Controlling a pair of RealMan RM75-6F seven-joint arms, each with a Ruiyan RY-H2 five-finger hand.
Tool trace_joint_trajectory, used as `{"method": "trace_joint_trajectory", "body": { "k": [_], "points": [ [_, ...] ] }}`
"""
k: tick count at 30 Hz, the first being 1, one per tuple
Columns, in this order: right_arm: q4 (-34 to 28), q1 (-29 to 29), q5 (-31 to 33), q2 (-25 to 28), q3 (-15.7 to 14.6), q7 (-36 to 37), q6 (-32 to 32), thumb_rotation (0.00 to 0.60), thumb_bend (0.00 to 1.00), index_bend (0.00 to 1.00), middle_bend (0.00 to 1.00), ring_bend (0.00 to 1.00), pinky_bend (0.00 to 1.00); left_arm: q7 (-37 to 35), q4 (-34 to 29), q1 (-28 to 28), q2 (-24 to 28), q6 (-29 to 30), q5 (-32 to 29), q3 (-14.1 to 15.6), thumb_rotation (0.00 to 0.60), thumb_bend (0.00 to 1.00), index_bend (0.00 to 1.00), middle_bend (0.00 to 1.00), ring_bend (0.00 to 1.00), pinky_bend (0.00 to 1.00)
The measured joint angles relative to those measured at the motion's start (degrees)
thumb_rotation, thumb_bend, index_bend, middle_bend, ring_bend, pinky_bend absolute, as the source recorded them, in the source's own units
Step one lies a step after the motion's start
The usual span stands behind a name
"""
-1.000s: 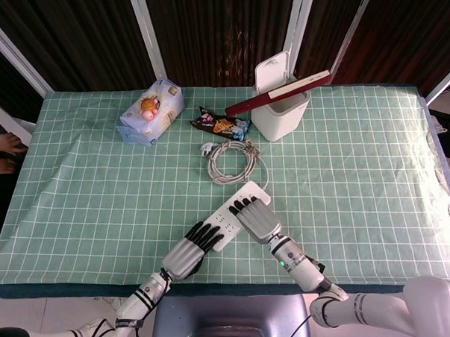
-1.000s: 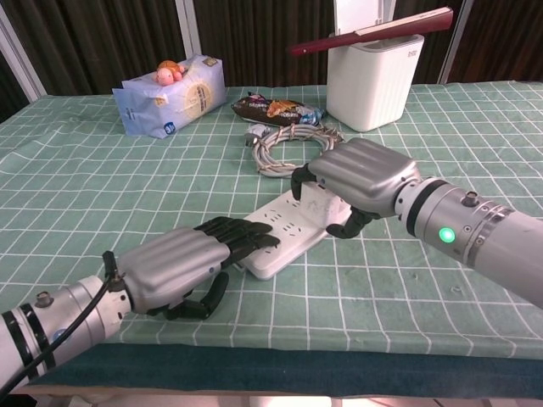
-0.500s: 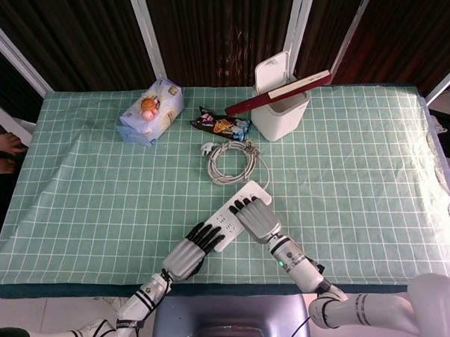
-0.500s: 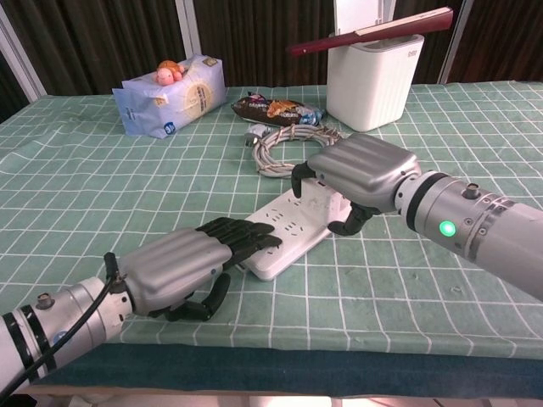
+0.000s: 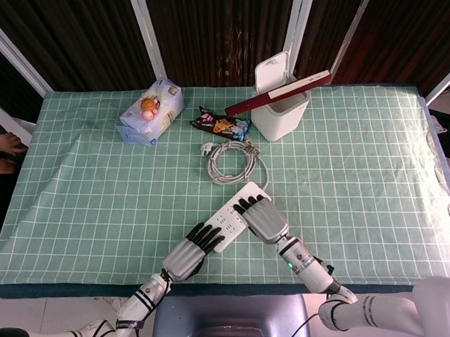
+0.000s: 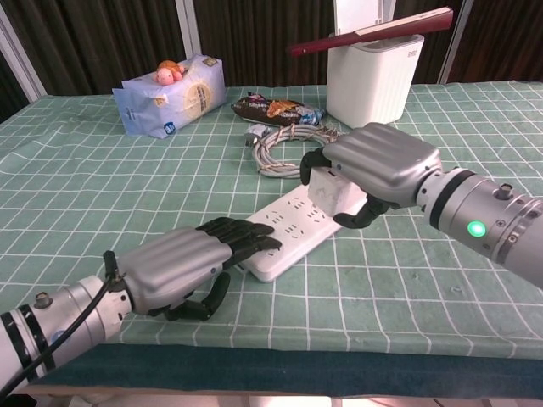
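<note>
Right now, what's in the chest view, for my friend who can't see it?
Two robot hands are at a white power strip on a green checked tablecloth: left hand presses its near end, right hand grips a white block.

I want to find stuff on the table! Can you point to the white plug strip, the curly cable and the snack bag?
White plug strip [image 6: 293, 227], chest view, bare top face between the two hands.
Curly cable [image 5: 231, 162], head view, on the coiled loops.
Snack bag [image 5: 221, 125], head view, middle of the dark wrapper.
</note>
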Motion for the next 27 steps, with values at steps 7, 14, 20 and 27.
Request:
{"method": "trace_joint_trajectory", "body": {
  "k": [7,14,20,27],
  "points": [
    [-5.64,-2.44,-2.71,7.24,-1.28,-0.24,3.68,0.600,0.48,0.87,0.60,0.48,0.64,-1.40,-4.01,0.34,2.77,4.97,3.25,-0.51,0.600,0.85,0.00,0.00,0.00,0.03],
    [-8.84,-5.14,-1.98,13.91,-4.12,-8.82,3.95,0.600,0.48,0.85,0.60,0.48,0.63,-1.22,-8.78,1.08,6.79,7.37,4.51,-0.76,0.600,0.83,0.00,0.00,0.00,0.03],
    [-7.92,-6.61,2.42,15.83,-6.41,-20.68,1.29,0.600,0.42,0.74,0.59,0.41,0.57,-1.38,-9.33,1.95,8.64,8.51,5.03,-0.29,0.600,0.71,0.00,0.01,0.00,0.03],
    [-7.31,-6.74,8.53,16.74,-7.49,-24.91,-4.12,0.600,0.29,0.18,0.19,0.11,0.30,-3.24,-6.85,2.39,8.78,8.42,4.06,-0.63,0.600,0.59,0.00,0.01,0.00,0.03]
  ]
}}
